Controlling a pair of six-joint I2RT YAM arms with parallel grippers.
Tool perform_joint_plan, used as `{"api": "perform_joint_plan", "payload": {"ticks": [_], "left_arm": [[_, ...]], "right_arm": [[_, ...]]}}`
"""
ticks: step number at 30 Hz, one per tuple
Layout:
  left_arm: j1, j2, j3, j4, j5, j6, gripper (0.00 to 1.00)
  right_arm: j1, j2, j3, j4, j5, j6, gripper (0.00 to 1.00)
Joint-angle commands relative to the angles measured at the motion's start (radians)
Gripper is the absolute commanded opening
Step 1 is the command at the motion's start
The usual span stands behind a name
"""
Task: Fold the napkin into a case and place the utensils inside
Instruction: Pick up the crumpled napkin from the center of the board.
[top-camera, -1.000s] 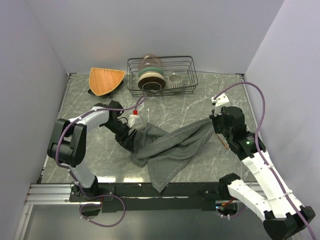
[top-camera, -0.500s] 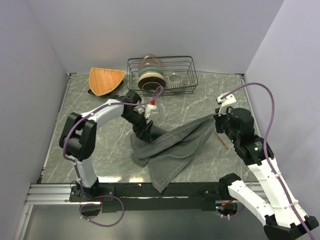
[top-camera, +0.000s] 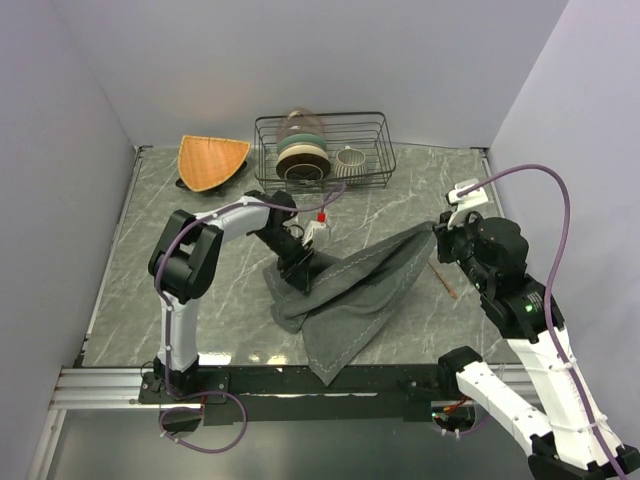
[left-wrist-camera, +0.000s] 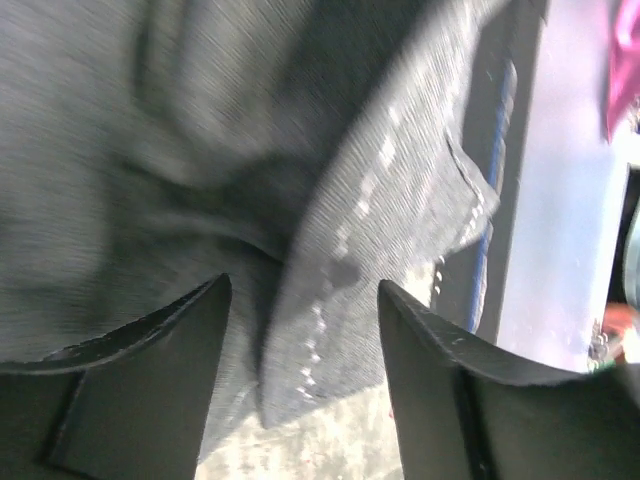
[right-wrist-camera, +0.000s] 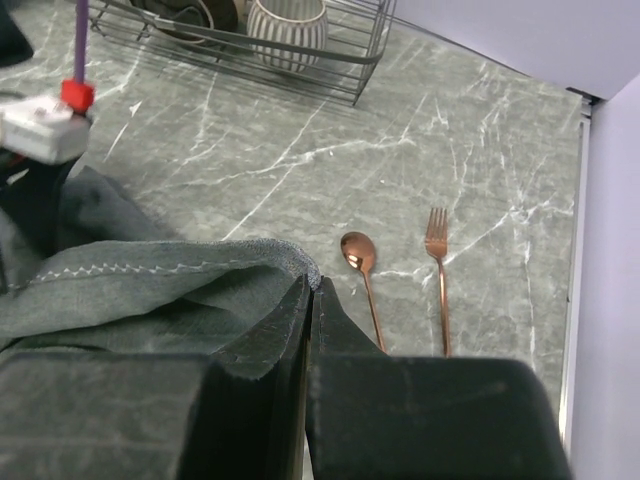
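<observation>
Wickerwork in orange, a fan-shaped mat (top-camera: 212, 160), sits at the far left corner of the counter (top-camera: 135, 270). Just to its right stands a wire rack (top-camera: 372, 150) against the back wall, holding a stack of plates (top-camera: 302, 155) on edge and a ribbed pale cup (top-camera: 350, 160).

In front of the rack we see the left arm bent across the counter, its left end effector (top-camera: 298, 268) down on the left part of the napkin (top-camera: 360, 285). From the left wrist camera its fingers (left-wrist-camera: 160, 340) stand well apart, jaws open, with rumpled grey cloth and a stitched hem showing between them. We cannot see that they pinch anything.

The napkin itself lies rumpled across the middle of the counter. One corner reaches past the near edge, and the opposite end rises toward the right.

There the right end effector (top-camera: 440, 243) is closed tight on the napkin's hemmed edge – the wrist camera shows the cloth nipped at the very tips of the two fingers.

Beyond those tips, on bare counter to the right of the cloth, lie the utensils – a copper spoon (right-wrist-camera: 358, 253) and a copper fork (right-wrist-camera: 438, 235), side by side and apart, handles pointing toward the near edge, neither touching the napkin
</observation>
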Motion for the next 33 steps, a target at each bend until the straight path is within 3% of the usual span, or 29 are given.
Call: {"api": "perform_joint_plan", "payload": {"ticks": [1,10,27,33], "left_arm": [[-0.009,-0.041,-0.057,-0.154,0.071,0.191,0.62],[0.010,-0.155,-0.175,-0.135,-0.017,0.231,0.48],[0.083,-0.231,-0.270,-0.099,0.063,0.199,0.44],[0.083,-0.210,-0.278,-0.019,0.074,0.096,0.46]], "right_arm": [[-0.007,-0.001,0.057,0.023,0.046,0.010,0.00],[-0.007,0.002,0.082,0.020,0.086,0.001,0.00],[-0.007,-0.011,0.074,0.013,0.109,0.010,0.00],[-0.008,-0.008,0.074,0.013,0.099,0.011,0.00]]}}
